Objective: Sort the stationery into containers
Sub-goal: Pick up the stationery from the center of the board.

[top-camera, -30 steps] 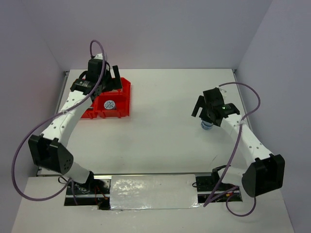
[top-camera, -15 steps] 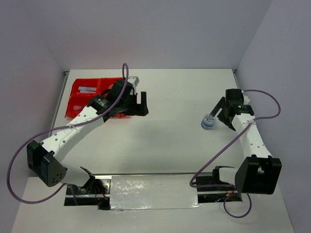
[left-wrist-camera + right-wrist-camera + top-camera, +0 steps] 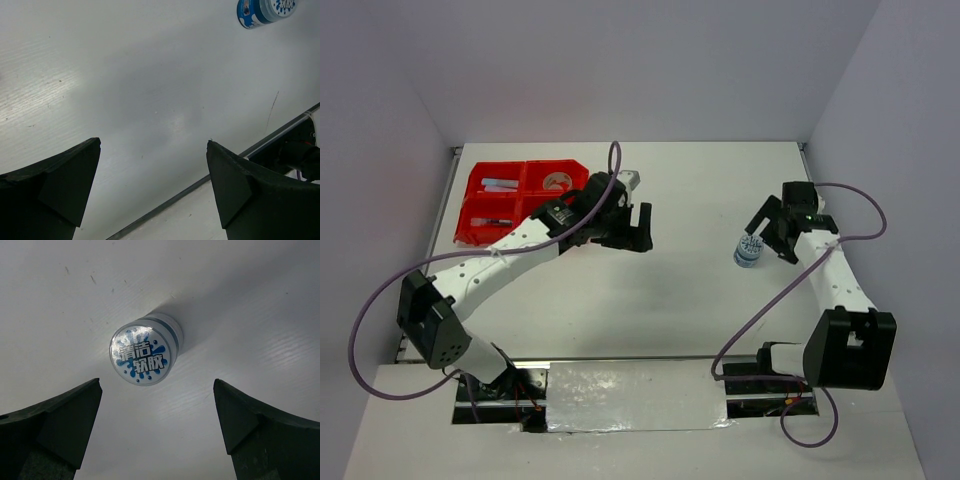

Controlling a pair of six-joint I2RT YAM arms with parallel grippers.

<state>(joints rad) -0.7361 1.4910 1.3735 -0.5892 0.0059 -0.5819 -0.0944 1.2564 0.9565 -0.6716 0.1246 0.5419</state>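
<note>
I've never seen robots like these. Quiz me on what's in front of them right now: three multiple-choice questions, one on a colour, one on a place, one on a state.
1. What colour is the divided bin?
A green; B red; C yellow.

2. Where is the round blue-white tub?
A inside the bin; B at the near edge between the arm bases; C standing on the table beside the right gripper.

3. How do the right gripper's jaws stand?
A open, holding nothing; B shut on the tub; C shut on a pen.

Answers:
1 B: the bin's walls and dividers are bright red.
2 C: the top view shows the tub upright on the white table, close to the right gripper and far from the bin.
3 A: the right wrist view shows both fingers spread wide, with the tub clear of them.
</note>
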